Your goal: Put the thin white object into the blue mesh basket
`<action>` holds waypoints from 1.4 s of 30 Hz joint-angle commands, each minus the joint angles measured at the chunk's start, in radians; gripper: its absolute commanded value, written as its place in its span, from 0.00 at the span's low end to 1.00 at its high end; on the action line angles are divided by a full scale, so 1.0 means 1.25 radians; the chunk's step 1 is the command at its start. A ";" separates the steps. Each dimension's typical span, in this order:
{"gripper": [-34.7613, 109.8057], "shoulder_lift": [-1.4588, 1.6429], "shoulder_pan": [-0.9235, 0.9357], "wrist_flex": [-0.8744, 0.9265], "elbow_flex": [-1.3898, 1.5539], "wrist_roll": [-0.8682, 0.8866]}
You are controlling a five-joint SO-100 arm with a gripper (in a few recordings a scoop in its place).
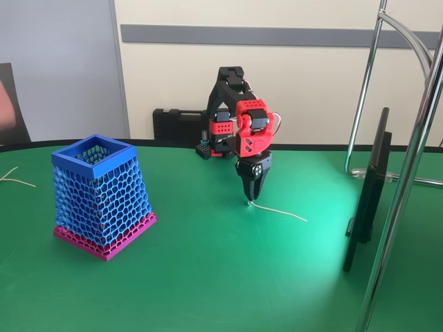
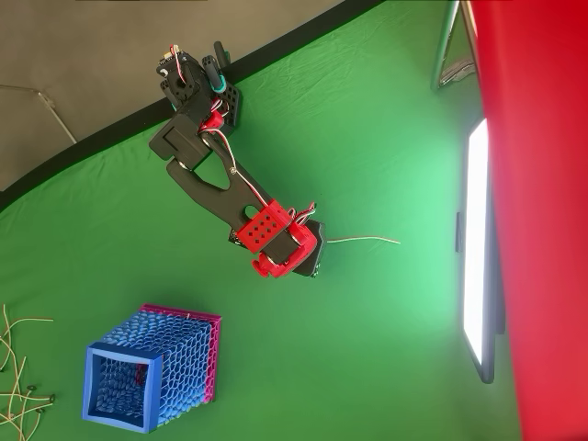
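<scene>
The thin white object [image 1: 280, 211] lies on the green table, running right from under the gripper; in the overhead view the thin white object [image 2: 366, 240] stretches right from the red wrist. My gripper [image 1: 250, 199] points straight down at the strip's left end, its black fingers drawn together to a point on that end. From overhead, the wrist hides the fingertips. The blue mesh basket [image 1: 104, 197] with its pink base stands upright well to the left in the fixed view; in the overhead view the blue mesh basket [image 2: 175, 367] stands at lower left, apart from the arm.
A flat monitor [image 1: 370, 187] stands on edge at the right, beside chrome stand poles [image 1: 408, 173]. A black case [image 1: 176, 124] sits behind the arm's base. Loose thin white strands [image 2: 18, 367] lie at the far left of the table.
</scene>
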 commanded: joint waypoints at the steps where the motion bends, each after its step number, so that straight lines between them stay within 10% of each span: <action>1: 0.33 0.000 0.001 0.002 -0.032 -0.006; 42: 0.31 -0.048 0.009 0.002 -0.033 -0.027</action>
